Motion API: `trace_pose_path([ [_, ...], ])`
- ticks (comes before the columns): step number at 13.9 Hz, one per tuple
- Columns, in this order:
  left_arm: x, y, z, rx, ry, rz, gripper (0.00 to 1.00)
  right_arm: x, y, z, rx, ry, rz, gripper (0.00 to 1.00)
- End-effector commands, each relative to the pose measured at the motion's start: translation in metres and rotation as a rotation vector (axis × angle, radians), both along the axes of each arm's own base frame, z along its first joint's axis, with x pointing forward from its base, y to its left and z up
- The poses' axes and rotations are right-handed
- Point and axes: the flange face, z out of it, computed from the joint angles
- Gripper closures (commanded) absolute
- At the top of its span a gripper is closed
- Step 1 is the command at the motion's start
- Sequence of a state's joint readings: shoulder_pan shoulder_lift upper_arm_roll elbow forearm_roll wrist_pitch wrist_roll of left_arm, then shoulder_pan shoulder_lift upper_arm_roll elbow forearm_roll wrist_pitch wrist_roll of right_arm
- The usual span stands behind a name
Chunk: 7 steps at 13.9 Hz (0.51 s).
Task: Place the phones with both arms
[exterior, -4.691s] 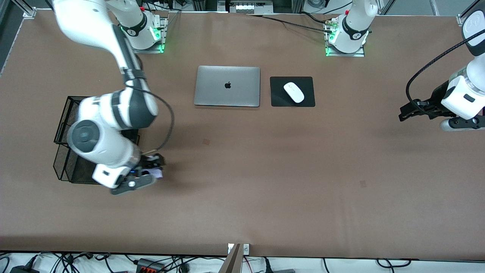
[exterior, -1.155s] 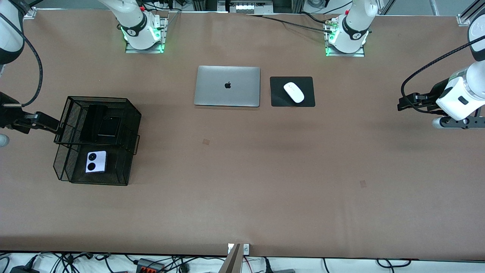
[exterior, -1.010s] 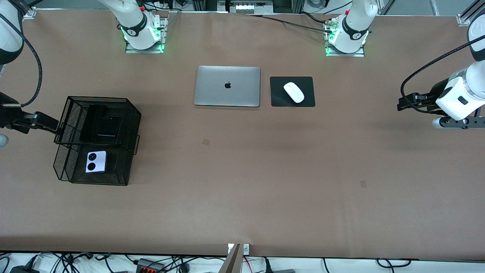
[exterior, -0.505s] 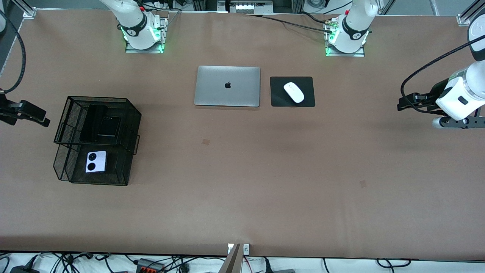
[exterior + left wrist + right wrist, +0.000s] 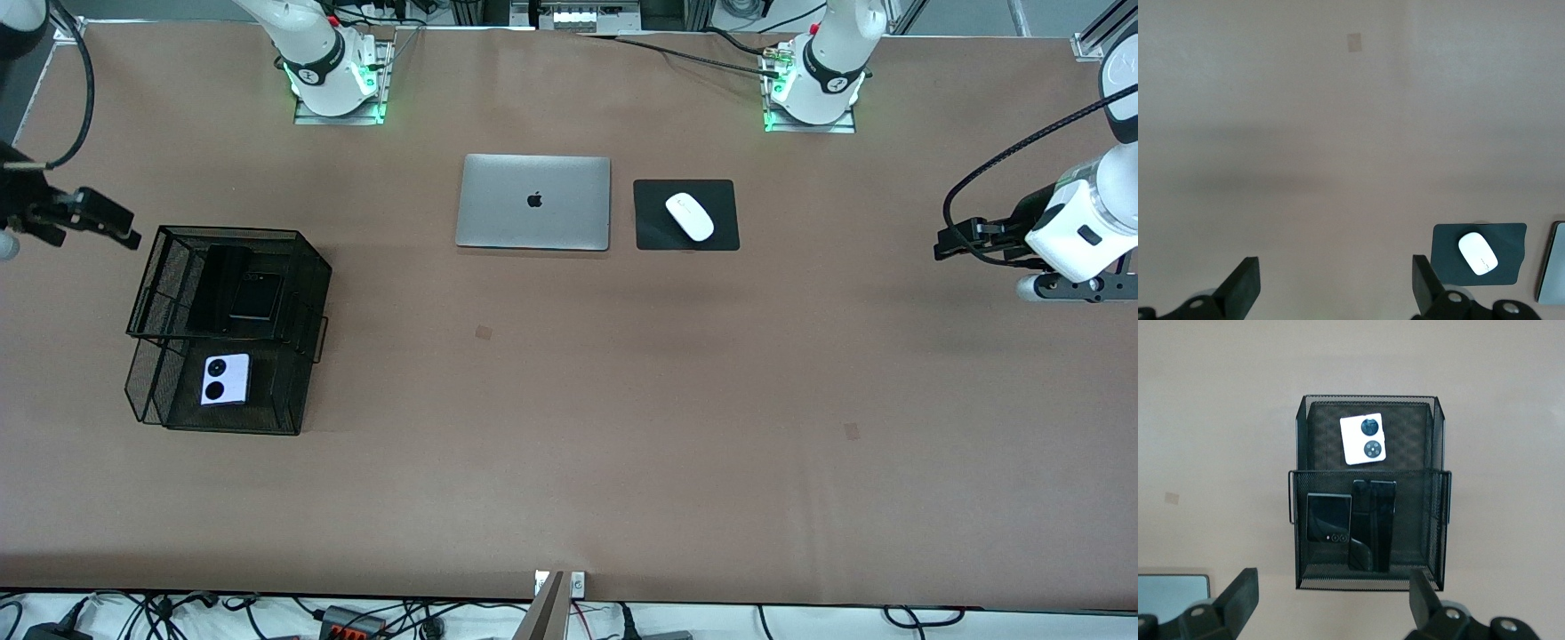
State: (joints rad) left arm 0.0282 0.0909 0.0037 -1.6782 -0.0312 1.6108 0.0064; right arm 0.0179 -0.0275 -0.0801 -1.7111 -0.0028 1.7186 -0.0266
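A black wire-mesh organiser (image 5: 142,293) stands toward the right arm's end of the table. Its lower tier holds the lavender-white phone (image 5: 225,379) with two black circles. Its upper tier holds the small squarish black phone (image 5: 257,296) and the long slim black phone (image 5: 213,286) side by side. All three show in the right wrist view: lavender-white phone (image 5: 1363,439), squarish black phone (image 5: 1329,517), slim black phone (image 5: 1372,524). My right gripper (image 5: 124,229) (image 5: 1331,600) is open and empty, up in the air beside the organiser. My left gripper (image 5: 944,247) (image 5: 1335,290) is open and empty over bare table.
A shut silver laptop (image 5: 533,202) lies at mid-table near the bases. Beside it a white mouse (image 5: 690,216) sits on a black mouse pad (image 5: 653,233); both show in the left wrist view (image 5: 1477,253). The brown table (image 5: 622,400) stretches wide.
My right gripper has let go of the lavender-white phone in the lower tier, risen and drawn away toward the right arm's end of the table. The left arm has barely moved.
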Motion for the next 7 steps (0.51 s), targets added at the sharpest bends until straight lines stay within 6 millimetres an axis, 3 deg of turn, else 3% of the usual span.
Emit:
trace_pose_path([
  [1,-0.0017,0.0047,0.0009,0.018,-0.028,-0.012,0.00,-0.0088,0.0010,0.0013,-0.013,-0.012,0.001,0.00],
  [7,-0.0017,0.0047,0.0035,0.018,-0.035,-0.013,0.00,-0.0042,-0.0001,0.0019,-0.006,-0.015,-0.019,0.00],
])
